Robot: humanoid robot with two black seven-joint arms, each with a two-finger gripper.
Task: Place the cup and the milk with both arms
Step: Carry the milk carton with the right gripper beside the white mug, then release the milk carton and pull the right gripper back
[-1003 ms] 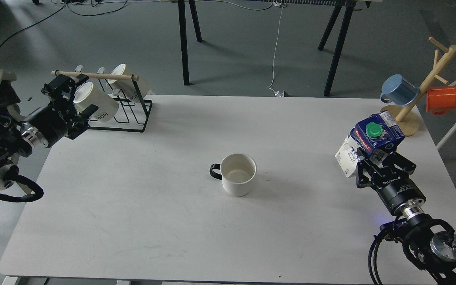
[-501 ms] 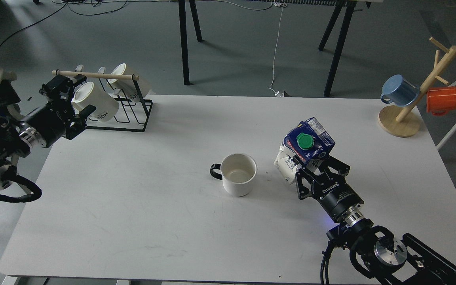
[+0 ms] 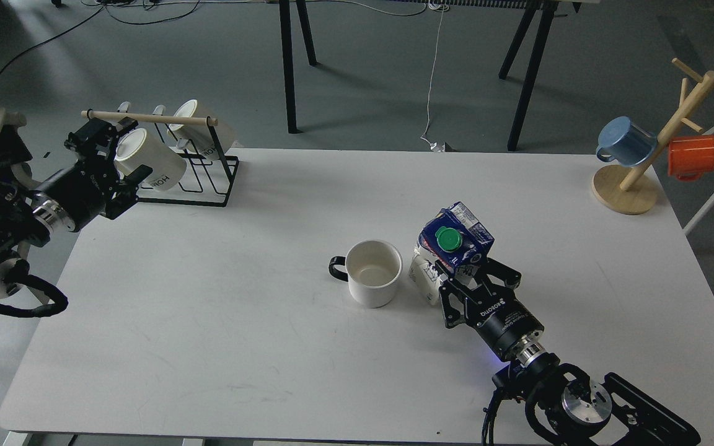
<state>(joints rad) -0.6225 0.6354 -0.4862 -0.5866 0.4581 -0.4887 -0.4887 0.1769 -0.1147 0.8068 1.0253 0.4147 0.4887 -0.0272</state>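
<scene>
The cream-white cup (image 3: 372,273) with a small black handle stands upright near the middle of the white table (image 3: 220,322), handle to the left. My right gripper (image 3: 465,275) is shut on the blue-and-white milk carton (image 3: 450,248) with its green cap, holding it just right of the cup; I cannot tell whether it touches the table. My left gripper (image 3: 109,167) hovers at the far left beside the mug rack, open and empty.
A black wire rack (image 3: 199,170) with white lettered mugs sits at the back left. A wooden mug tree (image 3: 642,173) with a blue mug (image 3: 625,141) and an orange mug (image 3: 691,156) stands at the back right corner.
My right arm has carried the milk carton from the table's right side leftward to just beside the cup. The left arm has barely moved. The cup has stayed put.
</scene>
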